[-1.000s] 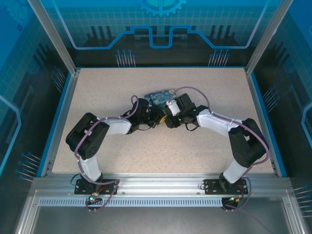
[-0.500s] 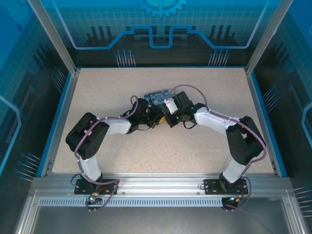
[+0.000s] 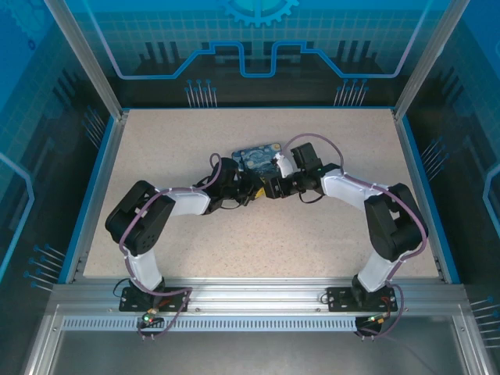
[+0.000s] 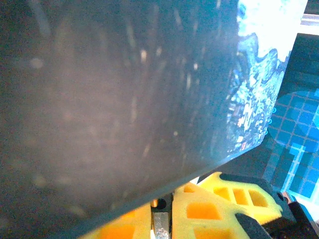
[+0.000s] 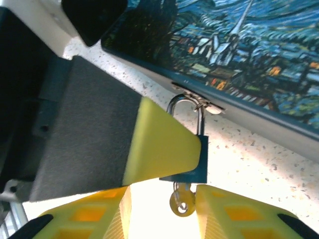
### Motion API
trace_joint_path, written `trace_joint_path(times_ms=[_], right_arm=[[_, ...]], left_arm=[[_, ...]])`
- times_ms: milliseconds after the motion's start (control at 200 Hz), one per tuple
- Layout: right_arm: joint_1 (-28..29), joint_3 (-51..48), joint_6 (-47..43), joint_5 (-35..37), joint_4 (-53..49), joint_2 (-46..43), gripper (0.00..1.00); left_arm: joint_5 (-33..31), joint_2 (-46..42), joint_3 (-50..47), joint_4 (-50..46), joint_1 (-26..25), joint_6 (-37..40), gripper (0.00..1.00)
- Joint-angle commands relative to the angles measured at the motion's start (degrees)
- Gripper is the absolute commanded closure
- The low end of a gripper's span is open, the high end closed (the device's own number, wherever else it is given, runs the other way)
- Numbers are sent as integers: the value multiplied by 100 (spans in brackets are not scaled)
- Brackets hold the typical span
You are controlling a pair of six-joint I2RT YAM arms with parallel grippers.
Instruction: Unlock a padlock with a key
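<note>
Steel shackle (image 5: 185, 105) shut, key (image 5: 181, 200) already seated in the padlock (image 5: 195, 162).
Top view: both arms meet mid-frame at the near edge of the box (image 3: 254, 156), with the left gripper (image 3: 250, 190) and right gripper (image 3: 273, 187) almost touching; the padlock is too small to pick out there. Left wrist: the box's dark side covers most of the frame, and at the bottom edge the left fingers (image 4: 214, 211) sit pressed close on a thin strip of metal, apparently the padlock. Right wrist: the padlock hangs at centre from the box's hasp (image 5: 199, 103), a left finger against its body. The key sticks out below it, between the right fingers (image 5: 234, 216), which stand spread either side without clearly pinching it. Insertion looks done; turning the key and freeing the shackle remain. No lettering is legible; the box carries a swirling night-sky print.
</note>
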Motion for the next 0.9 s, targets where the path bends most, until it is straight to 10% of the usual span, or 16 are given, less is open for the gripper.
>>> trace_joint_path(times_ms=[0,160,465,895], right_arm=[[-282,-353,308,-347,200,-474,60],[-476,-757,689,-274,487,-902,55],[-476,-923,1129,53,569,-1299,46],[-273,-1221,1556,433,761,-1218,44]], left_arm=[[173,-118,65,-157,-1,237,100],[92,-78,95,-581,-2,710,100],[92,-106,119,-924,-11,1090,34],[-357,-1276,-39,-2145,8,1748,1]])
